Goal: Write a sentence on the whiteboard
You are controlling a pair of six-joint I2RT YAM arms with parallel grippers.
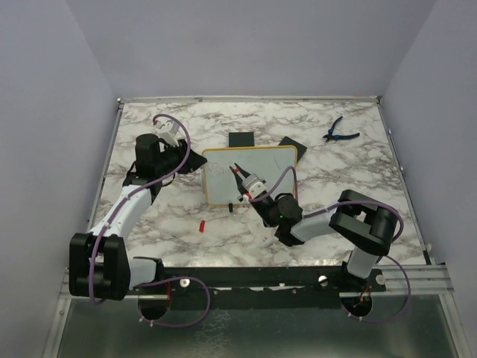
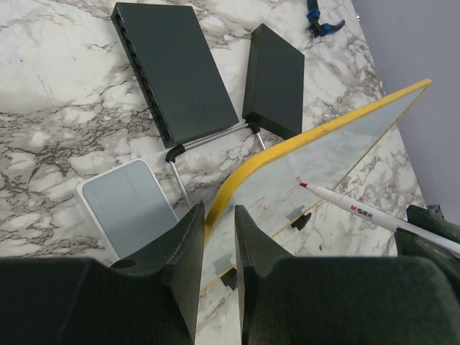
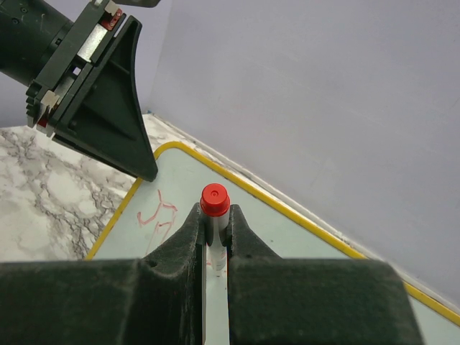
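Note:
The whiteboard [image 1: 261, 179] with its yellow frame sits mid-table, tilted up. It also shows in the left wrist view [image 2: 338, 154] and the right wrist view [image 3: 287, 251]. My left gripper [image 1: 192, 154] is shut on the board's left yellow edge [image 2: 219, 215]. My right gripper [image 1: 246, 180] is shut on a white marker with a red end [image 3: 214, 200]. The marker's red tip [image 2: 302, 185] touches the board's surface. A short, faint red scribble, the sentence [image 3: 159, 215], sits near the board's left end [image 1: 216, 168].
Two black flat boxes [image 1: 241, 139] [image 1: 289, 143] lie behind the board. Blue pliers [image 1: 340, 132] lie at the back right. A small red cap [image 1: 202, 225] lies on the marble in front of the board. A pale rounded pad [image 2: 126, 205] lies beside my left fingers.

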